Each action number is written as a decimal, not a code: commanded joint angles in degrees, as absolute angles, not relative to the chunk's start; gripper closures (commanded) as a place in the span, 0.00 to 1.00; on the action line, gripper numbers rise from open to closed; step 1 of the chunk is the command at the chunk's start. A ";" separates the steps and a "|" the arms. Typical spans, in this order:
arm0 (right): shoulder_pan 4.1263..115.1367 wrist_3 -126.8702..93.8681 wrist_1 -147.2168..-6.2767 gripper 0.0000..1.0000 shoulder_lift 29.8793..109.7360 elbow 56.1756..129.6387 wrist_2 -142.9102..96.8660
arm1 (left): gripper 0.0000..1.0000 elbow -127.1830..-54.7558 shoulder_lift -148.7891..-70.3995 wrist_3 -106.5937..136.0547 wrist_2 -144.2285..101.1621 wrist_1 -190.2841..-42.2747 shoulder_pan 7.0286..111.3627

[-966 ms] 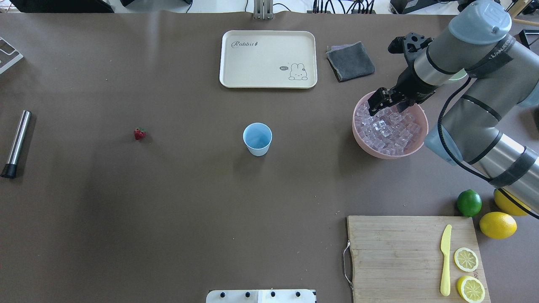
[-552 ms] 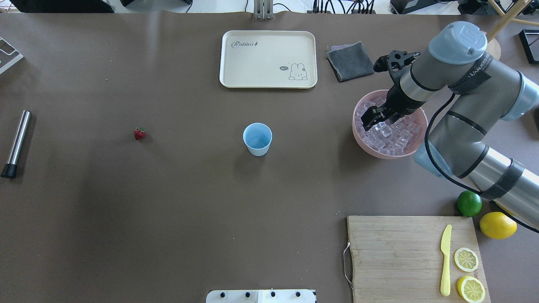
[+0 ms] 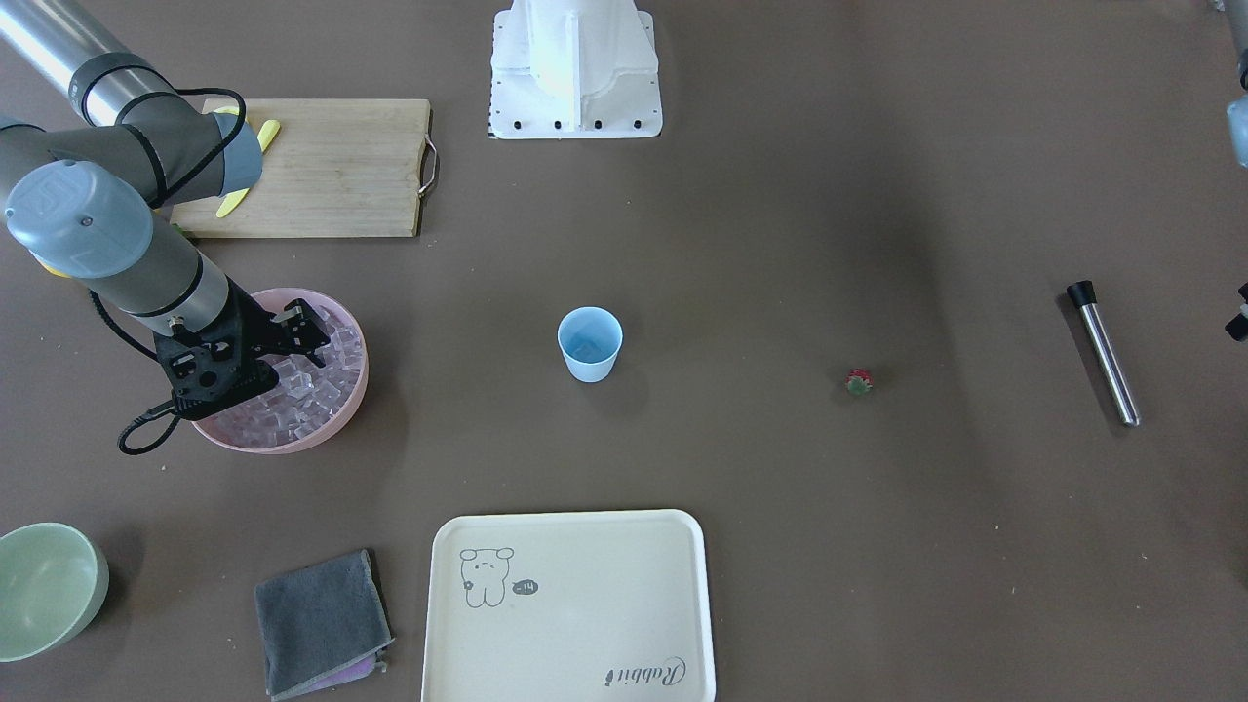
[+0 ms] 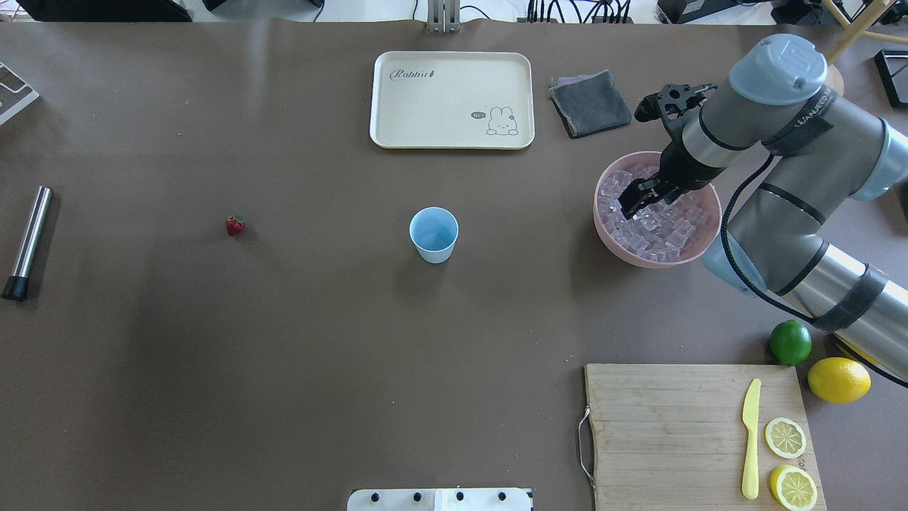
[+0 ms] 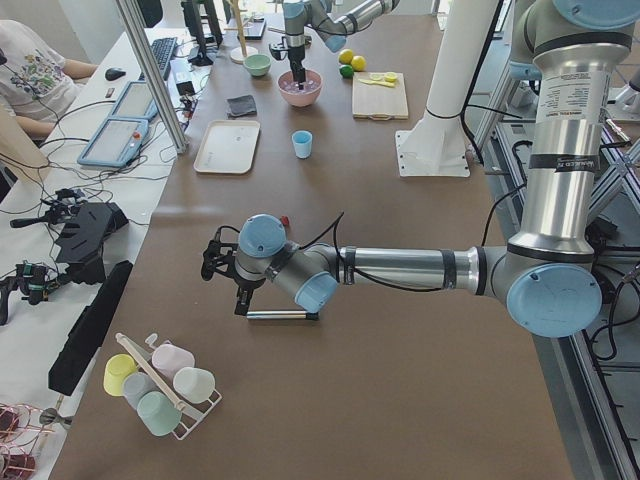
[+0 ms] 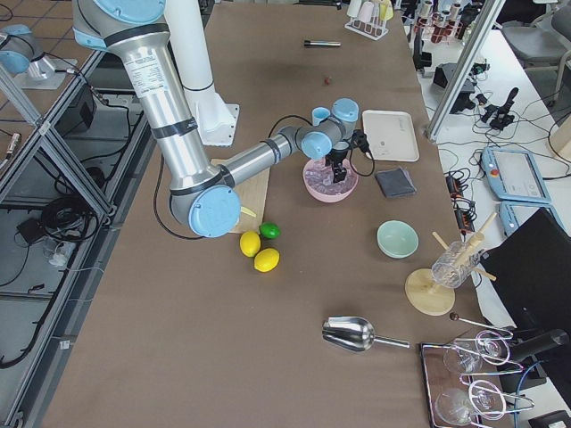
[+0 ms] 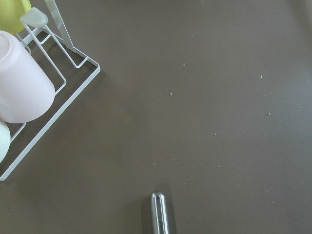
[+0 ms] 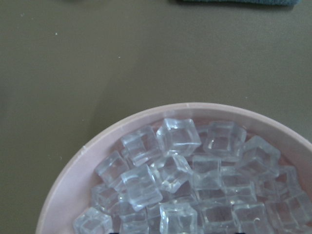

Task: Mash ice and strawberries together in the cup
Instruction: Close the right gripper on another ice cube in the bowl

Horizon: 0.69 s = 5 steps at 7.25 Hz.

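The light-blue cup (image 4: 433,233) stands upright mid-table, with nothing showing inside it. A small red strawberry (image 4: 235,226) lies alone on the table far to its left. The ice (image 4: 660,227) is a heap of clear cubes filling a pink bowl (image 4: 603,227). My right gripper (image 4: 630,204) hangs over the bowl's middle, fingers apart just above the cubes and holding nothing. The right wrist view shows ice (image 8: 195,170), the pink bowl's rim (image 8: 97,146), table and the grey cloth's edge. My left gripper (image 5: 240,298) shows clearly only in the exterior left view, over a metal muddler (image 4: 28,238); it is open.
A cream tray (image 4: 451,99) and a grey cloth (image 4: 590,103) lie at the back. A cutting board (image 4: 660,426) holds a yellow knife and lemon slices, with a lime (image 4: 790,342) and a lemon (image 4: 838,380) beside it. A pale green bowl (image 3: 49,585) and a cup rack (image 5: 160,385) stand off to the sides.
My right arm stayed over the pink bowl. Its gripper moved left and lower toward the ice, then shifted slightly right. Cup, strawberry and muddler stayed put.
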<state>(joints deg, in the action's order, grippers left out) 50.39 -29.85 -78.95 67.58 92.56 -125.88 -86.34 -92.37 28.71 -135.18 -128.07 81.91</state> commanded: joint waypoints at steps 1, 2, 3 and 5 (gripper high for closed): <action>50.36 -30.41 -78.93 0.17 67.33 91.67 -125.68 | 0.03 -86.31 -92.46 28.91 -135.18 -128.23 81.91; 50.27 -30.41 -78.93 0.17 67.32 91.50 -125.60 | 0.03 -86.48 -92.46 29.26 -135.18 -128.23 81.91; 50.19 -30.41 -78.93 0.18 67.32 91.58 -125.60 | 0.03 -86.40 -92.46 29.18 -135.18 -128.23 81.91; 49.58 -32.15 -78.84 0.22 67.24 91.67 -125.51 | 0.03 -86.48 -92.55 29.27 -135.18 -128.23 81.91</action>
<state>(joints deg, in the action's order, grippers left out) 50.04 -30.93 -78.90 67.29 91.61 -125.58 -86.42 -92.52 29.23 -135.18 -128.23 81.91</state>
